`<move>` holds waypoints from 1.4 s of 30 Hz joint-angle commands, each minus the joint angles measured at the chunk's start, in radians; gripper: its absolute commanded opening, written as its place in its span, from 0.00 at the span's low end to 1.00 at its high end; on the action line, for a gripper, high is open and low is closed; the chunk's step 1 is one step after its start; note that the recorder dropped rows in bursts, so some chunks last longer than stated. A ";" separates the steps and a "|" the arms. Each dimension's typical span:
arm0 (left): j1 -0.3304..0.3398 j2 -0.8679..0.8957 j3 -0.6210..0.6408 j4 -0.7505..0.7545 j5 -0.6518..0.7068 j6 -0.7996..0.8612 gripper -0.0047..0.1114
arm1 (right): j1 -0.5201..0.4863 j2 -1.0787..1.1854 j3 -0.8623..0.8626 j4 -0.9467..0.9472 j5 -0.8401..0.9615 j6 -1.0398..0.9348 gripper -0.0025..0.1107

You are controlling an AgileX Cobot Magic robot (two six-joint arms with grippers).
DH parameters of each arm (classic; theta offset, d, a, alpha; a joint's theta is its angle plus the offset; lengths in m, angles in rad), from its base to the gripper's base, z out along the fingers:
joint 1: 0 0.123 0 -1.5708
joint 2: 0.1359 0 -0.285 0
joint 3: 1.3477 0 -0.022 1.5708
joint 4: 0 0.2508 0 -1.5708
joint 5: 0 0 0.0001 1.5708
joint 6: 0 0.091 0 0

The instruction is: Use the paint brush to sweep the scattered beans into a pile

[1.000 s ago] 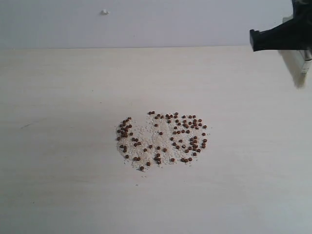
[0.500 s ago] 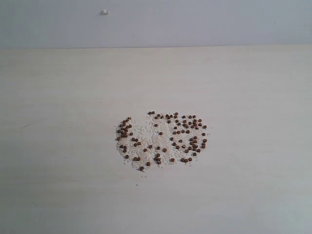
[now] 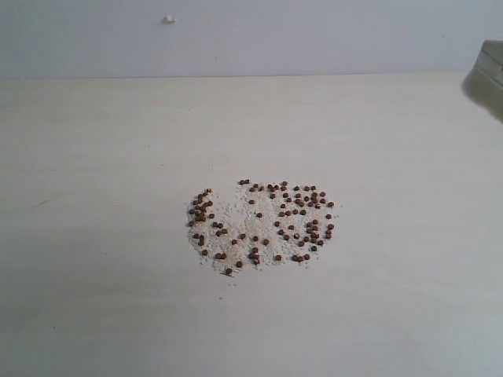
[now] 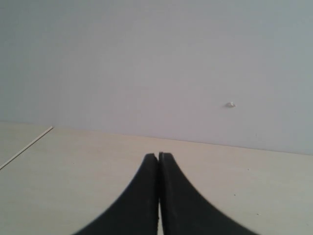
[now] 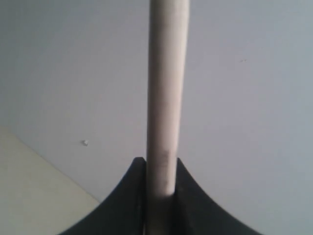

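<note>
A pale matte table point(image 3: 94, 314) carries the beans point(image 3: 259, 224), tiny round reddish-brown grains spread loosely over whitish crumbs point(image 3: 236, 214). Beyond and right of the beans, a blurred pale shape point(image 3: 490, 78) is cut off and unidentifiable. The right gripper point(image 5: 160, 182) clamps the paint brush point(image 5: 166, 98) by its smooth handle, which runs straight out between the fingers; the brush head is hidden. The left gripper point(image 4: 158, 161) is closed and empty.

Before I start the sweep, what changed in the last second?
The right fingers, shut on the paint brush, swung out of the exterior view's top right; now only a blurred pale tip, probably the brush, shows at that edge. The beans have not moved.
</note>
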 commanded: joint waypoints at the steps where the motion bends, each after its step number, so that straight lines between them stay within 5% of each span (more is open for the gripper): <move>1: 0.002 -0.006 0.003 0.004 0.000 0.006 0.04 | -0.008 0.174 0.006 0.005 -0.102 -0.086 0.02; 4: 0.002 -0.006 0.003 0.004 0.000 0.006 0.04 | 0.008 0.315 0.004 0.068 -0.168 -0.221 0.02; 11: 0.002 -0.006 0.003 0.004 0.000 0.006 0.04 | 0.258 0.452 -0.002 0.428 -0.022 -0.668 0.02; 15: 0.002 -0.006 0.003 0.004 0.000 0.006 0.04 | 0.426 0.555 -0.048 0.703 0.074 -0.904 0.02; 20: 0.002 -0.006 0.003 0.004 0.000 0.006 0.04 | 0.625 0.794 -0.098 1.167 -0.043 -1.164 0.02; 22: 0.002 -0.006 0.003 0.004 0.000 0.006 0.04 | 0.669 0.887 -0.103 1.342 -0.154 -1.187 0.02; 26: 0.002 -0.006 0.003 0.004 0.000 0.006 0.04 | 0.723 1.067 -0.111 1.316 -0.330 -1.169 0.02; 42: 0.002 -0.006 0.003 0.004 0.000 0.006 0.04 | 0.909 1.240 -0.341 1.467 -0.048 -0.998 0.02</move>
